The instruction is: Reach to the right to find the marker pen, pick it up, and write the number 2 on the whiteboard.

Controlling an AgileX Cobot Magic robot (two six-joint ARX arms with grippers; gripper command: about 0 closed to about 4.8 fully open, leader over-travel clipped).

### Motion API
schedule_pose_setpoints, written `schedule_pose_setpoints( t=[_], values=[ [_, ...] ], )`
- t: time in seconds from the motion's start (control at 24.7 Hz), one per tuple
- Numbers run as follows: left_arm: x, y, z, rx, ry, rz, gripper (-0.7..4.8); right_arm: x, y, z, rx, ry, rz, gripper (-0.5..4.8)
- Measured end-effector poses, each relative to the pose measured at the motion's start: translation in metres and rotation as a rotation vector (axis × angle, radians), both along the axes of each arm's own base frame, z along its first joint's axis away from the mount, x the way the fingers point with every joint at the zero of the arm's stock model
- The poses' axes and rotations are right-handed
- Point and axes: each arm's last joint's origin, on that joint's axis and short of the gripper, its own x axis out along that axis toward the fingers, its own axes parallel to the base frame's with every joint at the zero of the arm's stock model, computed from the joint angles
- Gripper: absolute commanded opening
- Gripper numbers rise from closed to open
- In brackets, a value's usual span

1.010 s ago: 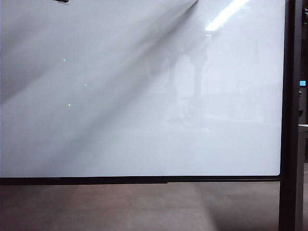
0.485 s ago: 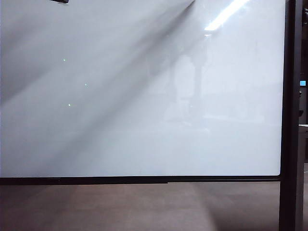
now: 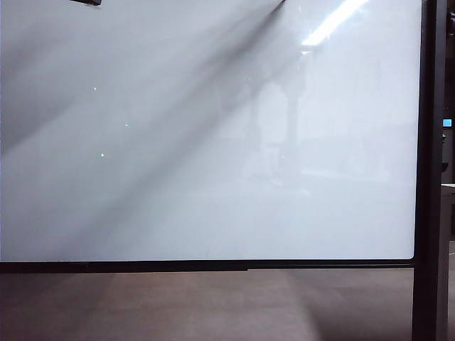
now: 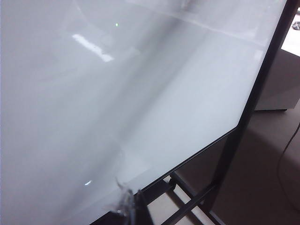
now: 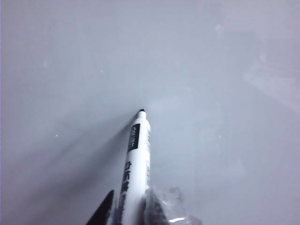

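The whiteboard [image 3: 213, 177] fills the exterior view, glossy white with a black lower edge; neither gripper shows clearly there. In the right wrist view my right gripper [image 5: 133, 206] is shut on the marker pen [image 5: 137, 159], a white barrel with black print. Its dark tip [image 5: 141, 111] sits at or just off the whiteboard [image 5: 211, 93]; I cannot tell whether it touches. No number 2 or any stroke shows on the board. In the left wrist view my left gripper [image 4: 132, 208] hangs near the board's lower edge, its taped fingertips together with nothing between them.
A black upright post [image 3: 429, 170] runs down the board's right side, and brown floor [image 3: 178, 305] lies below the frame. The left wrist view shows the stand's black struts [image 4: 197, 201], a pale cabinet [image 4: 281, 79] and a thin cable [image 4: 286, 154].
A small dark tip at the top edge of the exterior view has crept slightly left and is nearly out of frame. The board stays unmarked.
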Motion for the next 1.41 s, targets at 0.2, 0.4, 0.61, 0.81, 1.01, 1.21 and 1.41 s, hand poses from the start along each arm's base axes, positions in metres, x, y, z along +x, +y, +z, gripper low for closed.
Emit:
schedule_pose_setpoints(
  t=[0.2,0.4,0.61,0.81,1.01,1.21,1.41],
  values=[
    [0.0000,0.0000,0.0000,0.000,0.000,0.000,-0.05,0.0008,0.0004,-0.0008,-0.001,0.002,0.000,-0.01],
    [-0.0001,0.0000,0.0001,0.000,0.000,0.000,-0.05,0.0008,0.0004,-0.0008,-0.001,0.002,0.000,-0.01],
    [-0.0001,0.0000,0.0001,0.000,0.000,0.000,-0.05,0.0008,0.0004,-0.0008,-0.001,0.002,0.000,-0.01],
    [-0.0001,0.0000,0.0001,0.000,0.000,0.000,-0.05,0.0008,0.0004,-0.0008,-0.001,0.002,0.000,-0.01],
    [-0.0001,0.0000,0.0001,0.000,0.000,0.000,-0.05,0.0008,0.0003,-0.0008,0.000,0.003,-0.005,-0.01],
    [-0.0001,0.0000,0.0001,0.000,0.000,0.000,-0.05,0.0010,-0.0003,-0.0007,0.004,0.003,-0.026,-0.01],
    [-0.0001,0.0000,0.0001,0.000,0.000,0.000,-0.05,0.0010,-0.0006,-0.0005,0.006,0.002,-0.035,-0.01]
  ],
)
